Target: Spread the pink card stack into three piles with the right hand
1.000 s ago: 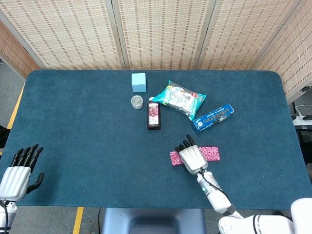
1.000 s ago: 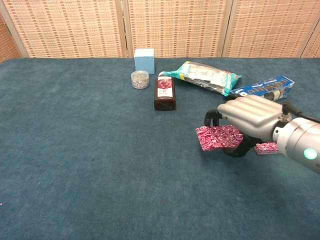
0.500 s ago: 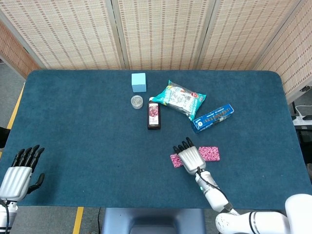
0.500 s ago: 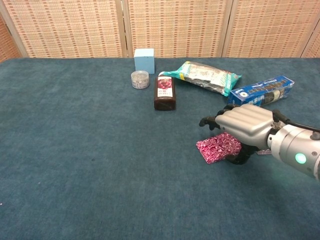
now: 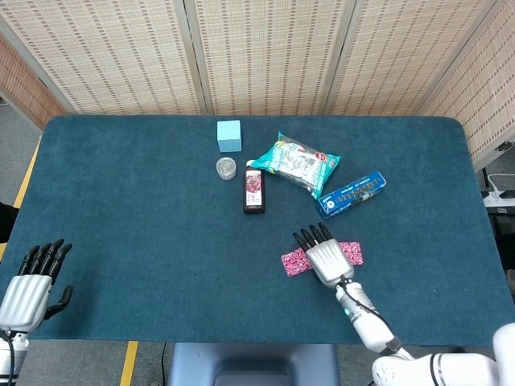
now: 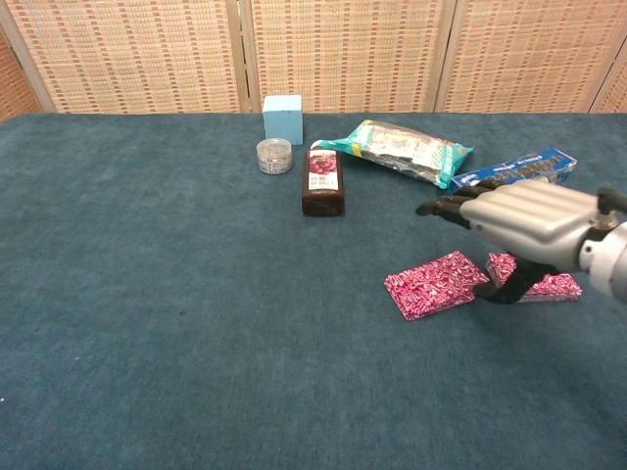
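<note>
Two piles of pink patterned cards lie on the blue table. The left pile [image 5: 294, 262] [image 6: 436, 284] lies flat and fully in view. The right pile [image 5: 352, 252] [image 6: 551, 285] is partly hidden behind my right hand [image 5: 326, 256] [image 6: 529, 220]. That hand hovers over the gap between the piles with its fingers stretched out and its thumb hanging down beside the right pile; it holds nothing. My left hand [image 5: 32, 285] hangs above the table's near left corner with its fingers apart and nothing in it, far from the cards.
Behind the cards stand a dark bottle [image 5: 254, 191] [image 6: 322, 181], a small jar [image 5: 226, 167], a light blue box [image 5: 229, 135], a teal snack bag [image 5: 296, 163] [image 6: 407, 150] and a long blue packet [image 5: 352, 193] [image 6: 519, 171].
My right hand has let go of the left pink pile, which now lies flat on the table. The hand has risen and shifted right, over the other pile.
</note>
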Controlling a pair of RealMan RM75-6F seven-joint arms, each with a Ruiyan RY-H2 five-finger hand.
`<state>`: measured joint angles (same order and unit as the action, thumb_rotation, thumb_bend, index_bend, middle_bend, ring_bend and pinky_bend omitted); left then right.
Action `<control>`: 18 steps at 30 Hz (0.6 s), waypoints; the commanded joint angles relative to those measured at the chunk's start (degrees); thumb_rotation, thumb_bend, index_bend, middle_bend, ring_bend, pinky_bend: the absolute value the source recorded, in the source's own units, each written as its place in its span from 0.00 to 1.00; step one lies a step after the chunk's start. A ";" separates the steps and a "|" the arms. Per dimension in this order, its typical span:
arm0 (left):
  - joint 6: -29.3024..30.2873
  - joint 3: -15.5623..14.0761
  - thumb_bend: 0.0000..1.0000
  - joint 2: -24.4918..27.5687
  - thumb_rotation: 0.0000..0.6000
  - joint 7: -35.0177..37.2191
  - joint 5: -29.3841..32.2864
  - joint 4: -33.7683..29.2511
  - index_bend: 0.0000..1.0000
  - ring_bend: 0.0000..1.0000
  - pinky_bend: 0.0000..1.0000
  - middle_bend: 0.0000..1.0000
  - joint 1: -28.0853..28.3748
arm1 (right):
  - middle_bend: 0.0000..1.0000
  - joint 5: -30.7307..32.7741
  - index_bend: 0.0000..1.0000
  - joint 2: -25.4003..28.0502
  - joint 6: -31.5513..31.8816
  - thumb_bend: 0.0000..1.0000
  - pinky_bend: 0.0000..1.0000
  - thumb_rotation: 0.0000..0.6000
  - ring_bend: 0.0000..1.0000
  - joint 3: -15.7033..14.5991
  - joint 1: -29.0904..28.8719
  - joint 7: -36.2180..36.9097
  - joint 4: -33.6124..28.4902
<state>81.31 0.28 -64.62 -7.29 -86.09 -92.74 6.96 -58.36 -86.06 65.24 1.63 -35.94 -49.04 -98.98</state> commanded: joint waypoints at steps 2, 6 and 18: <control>-0.28 0.06 0.44 -0.09 1.00 -0.23 0.05 0.02 0.00 0.00 0.05 0.00 0.21 | 0.06 -3.30 0.00 6.41 1.64 0.27 0.00 1.00 0.01 -2.51 3.40 5.61 -0.71; -0.51 -0.12 0.44 -0.19 1.00 -0.66 -0.07 -0.05 0.00 0.00 0.05 0.00 0.29 | 0.06 -1.13 0.01 7.52 -1.11 0.27 0.00 1.00 0.01 -2.93 3.79 7.70 2.19; -0.36 -0.20 0.44 -0.47 1.00 -1.58 0.10 -0.31 0.00 0.00 0.05 0.00 0.15 | 0.14 2.30 0.15 4.25 -5.66 0.27 0.00 1.00 0.02 -2.34 2.94 8.49 8.99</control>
<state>80.95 0.08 -65.09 -8.86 -86.00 -93.05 7.11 -56.11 -81.76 59.63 -0.76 -32.95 -40.55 -90.04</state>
